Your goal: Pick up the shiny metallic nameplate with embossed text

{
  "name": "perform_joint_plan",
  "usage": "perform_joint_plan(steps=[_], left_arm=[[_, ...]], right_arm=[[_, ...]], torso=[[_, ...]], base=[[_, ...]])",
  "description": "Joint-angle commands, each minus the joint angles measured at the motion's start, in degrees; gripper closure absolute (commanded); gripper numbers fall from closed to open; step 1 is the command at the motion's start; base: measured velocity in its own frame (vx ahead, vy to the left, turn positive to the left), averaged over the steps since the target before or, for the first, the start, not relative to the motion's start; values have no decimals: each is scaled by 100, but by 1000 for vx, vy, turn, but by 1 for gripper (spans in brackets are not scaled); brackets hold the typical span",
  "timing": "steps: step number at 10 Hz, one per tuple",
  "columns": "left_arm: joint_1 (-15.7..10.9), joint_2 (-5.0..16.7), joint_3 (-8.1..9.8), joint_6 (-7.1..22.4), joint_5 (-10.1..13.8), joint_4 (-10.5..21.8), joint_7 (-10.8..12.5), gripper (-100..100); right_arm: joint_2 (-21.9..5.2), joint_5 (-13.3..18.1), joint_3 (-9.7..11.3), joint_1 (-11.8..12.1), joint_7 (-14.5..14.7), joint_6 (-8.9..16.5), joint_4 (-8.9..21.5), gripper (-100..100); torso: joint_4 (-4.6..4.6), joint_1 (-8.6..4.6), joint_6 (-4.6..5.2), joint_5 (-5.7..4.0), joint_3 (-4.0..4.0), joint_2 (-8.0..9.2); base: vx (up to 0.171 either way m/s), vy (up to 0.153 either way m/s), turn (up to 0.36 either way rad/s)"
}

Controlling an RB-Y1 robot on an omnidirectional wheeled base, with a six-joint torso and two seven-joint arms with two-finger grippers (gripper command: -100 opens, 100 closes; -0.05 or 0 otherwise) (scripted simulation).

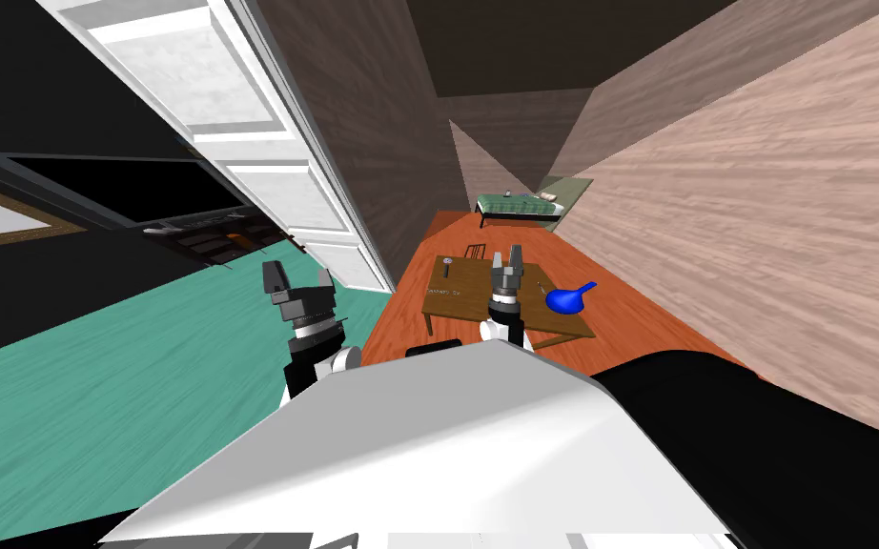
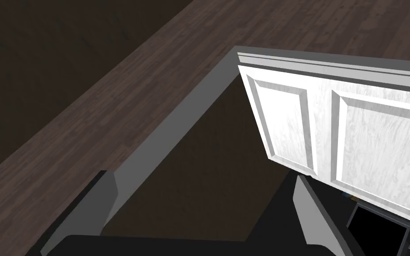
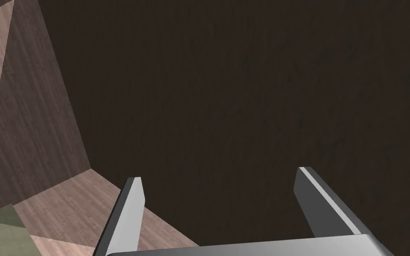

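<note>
The nameplate point(image 1: 443, 290) shows as a thin flat strip with pale lettering on the left part of a low brown table point(image 1: 466, 307) ahead of me. My right gripper point(image 1: 508, 257) hangs open above the table's middle, to the right of the nameplate and apart from it. In the right wrist view its fingers point(image 3: 128, 213) stand wide apart with nothing between them. My left gripper point(image 1: 299, 278) is open over the teal floor, well left of the table. Nothing is between its fingers point(image 2: 106, 200) in the left wrist view.
A blue scoop-like object point(image 1: 569, 297) lies on the table's right side, and a small round item point(image 1: 447, 259) and a dark rack point(image 1: 475, 252) sit at its far edge. A white panelled door point(image 1: 266, 162) stands open on the left. A bed point(image 1: 521, 206) lies far ahead.
</note>
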Motion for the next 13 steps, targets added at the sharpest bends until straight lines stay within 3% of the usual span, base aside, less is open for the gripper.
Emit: perform_joint_plan(steps=[1,4,8,9,11,12,13], left_arm=[[0,0,0,0,0,0,0,0],[-1,0,0,0,0,0,0,0],[-1,0,0,0,0,0,0,0],[-2,0,0,0,0,0,0,0],[-1,0,0,0,0,0,0,0],[-1,0,0,0,0,0,0,0],[0,0,0,0,0,0,0,0]], right_arm=[[-224,5,-33,19,36,38,90,-100],[-733,43,-159,91,172,170,448,-100],[-1359,202,-439,245,459,410,1219,-100],[-1359,202,-439,245,459,410,1277,-100],[-1647,344,-620,334,628,528,1796,-100],[-1647,344,-620,334,628,528,1811,-100],[-1786,433,-718,380,715,581,2040,-100]], torso=[[0,0,0,0,0,0],[2,-5,-2,-1,7,12],[5,-5,-2,-1,13,23],[6,-7,-4,-1,14,25],[3,-8,-1,-2,7,13],[4,-7,-2,-1,9,15],[3,-8,1,-2,7,12]], base=[[-12,1,118],[-36,-4,207],[-60,0,354],[-41,-13,144],[-36,3,300],[-33,-3,248],[-35,7,399]])
